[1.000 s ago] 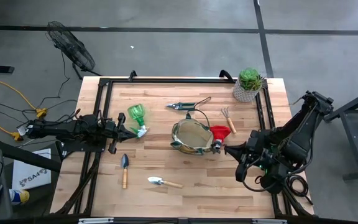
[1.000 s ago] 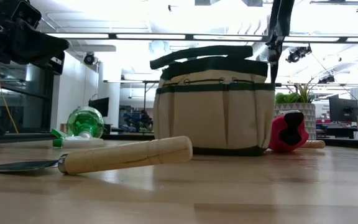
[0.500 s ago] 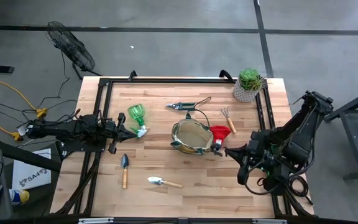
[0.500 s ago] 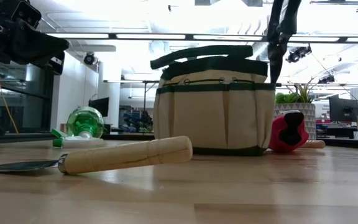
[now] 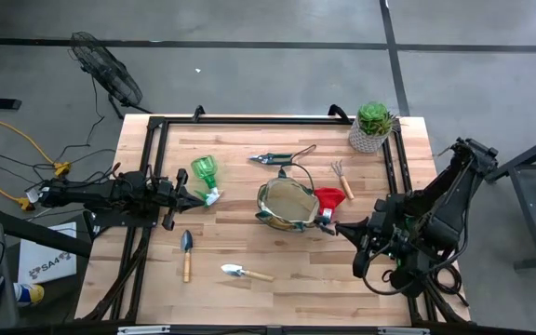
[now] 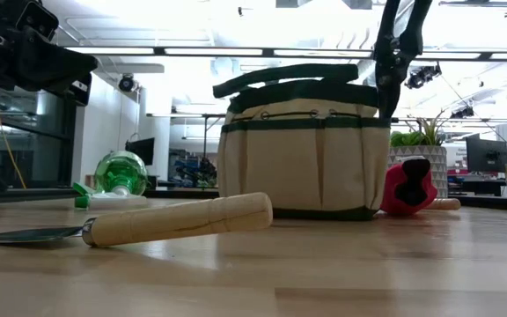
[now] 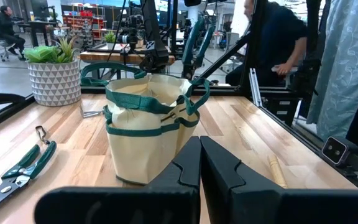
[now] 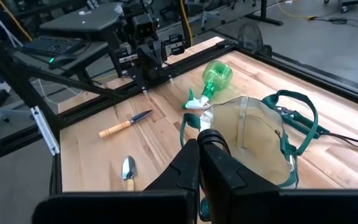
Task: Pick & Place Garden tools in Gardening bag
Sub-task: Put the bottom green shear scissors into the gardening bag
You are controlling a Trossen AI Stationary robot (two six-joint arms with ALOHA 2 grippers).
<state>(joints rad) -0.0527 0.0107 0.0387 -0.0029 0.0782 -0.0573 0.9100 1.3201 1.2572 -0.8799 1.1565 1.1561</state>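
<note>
Butcher-block worktop, tools scattered: right gripper, fingers pressed together and empty, beside gardening bag near red item; probably approaching — must open first.

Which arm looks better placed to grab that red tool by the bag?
Probably the right arm: its gripper hovers just beside the red tool by the tan fabric bag, while the left gripper waits past the green spray bottle.

bag mid-table | spray bottle left | trowels front-left | pruners behind | bag contents unclear
</note>
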